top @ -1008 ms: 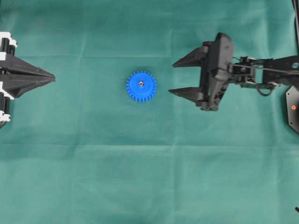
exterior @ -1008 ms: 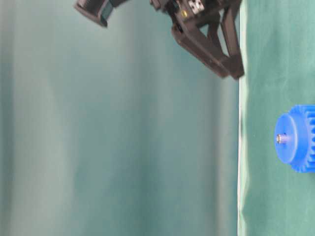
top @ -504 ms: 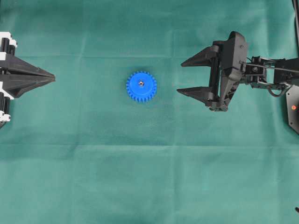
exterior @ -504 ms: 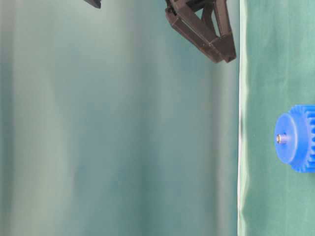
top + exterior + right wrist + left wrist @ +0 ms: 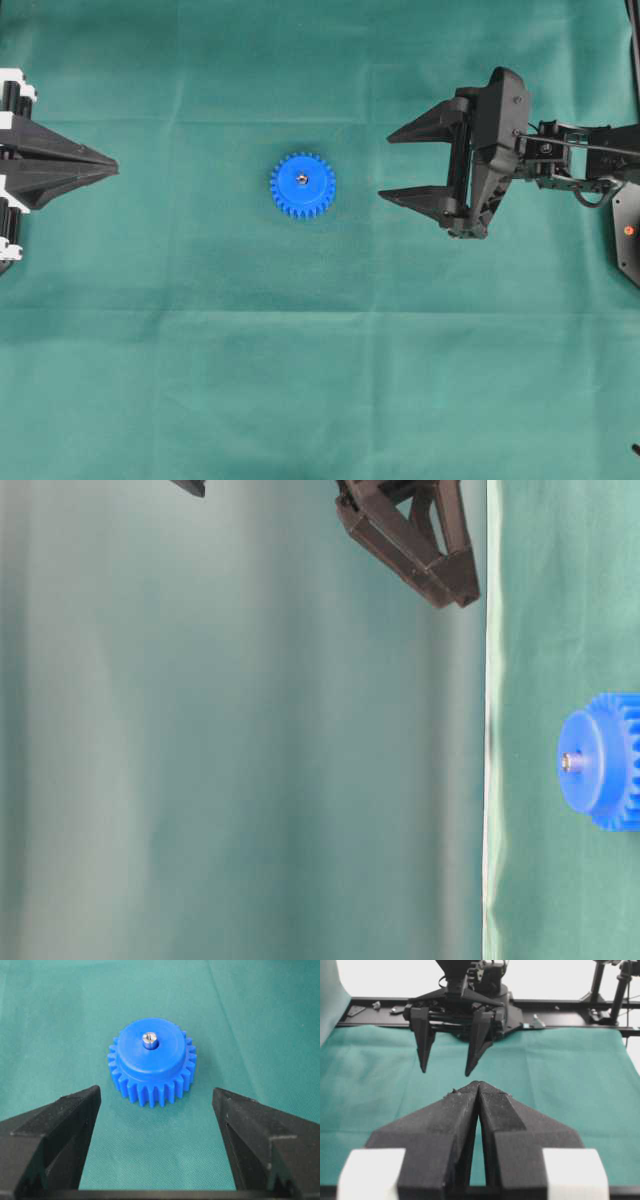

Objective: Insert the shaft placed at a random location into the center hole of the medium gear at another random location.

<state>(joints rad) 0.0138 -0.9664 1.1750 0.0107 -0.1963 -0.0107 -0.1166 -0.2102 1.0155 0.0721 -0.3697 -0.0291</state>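
Observation:
The blue medium gear (image 5: 302, 185) lies flat on the green cloth near the middle. The silvery shaft (image 5: 149, 1037) stands upright in its center hole, its tip poking out of the raised hub (image 5: 571, 762). My right gripper (image 5: 386, 165) hangs open to the right of the gear, well apart from it, with nothing between its fingers; in its own wrist view the gear (image 5: 152, 1060) sits ahead of the two spread fingertips (image 5: 85, 1101). My left gripper (image 5: 115, 167) rests shut at the far left edge, its tips (image 5: 478, 1084) pressed together and empty.
A green cloth (image 5: 320, 380) covers the whole table. The right arm's black base plate (image 5: 626, 230) sits at the right edge. In the left wrist view a black frame rail (image 5: 570, 1004) runs along the far side behind the right arm.
In the first half second the right gripper drew back to the right, away from the gear, and rose; since then it has stayed still. Gear, shaft and left gripper are unmoved.

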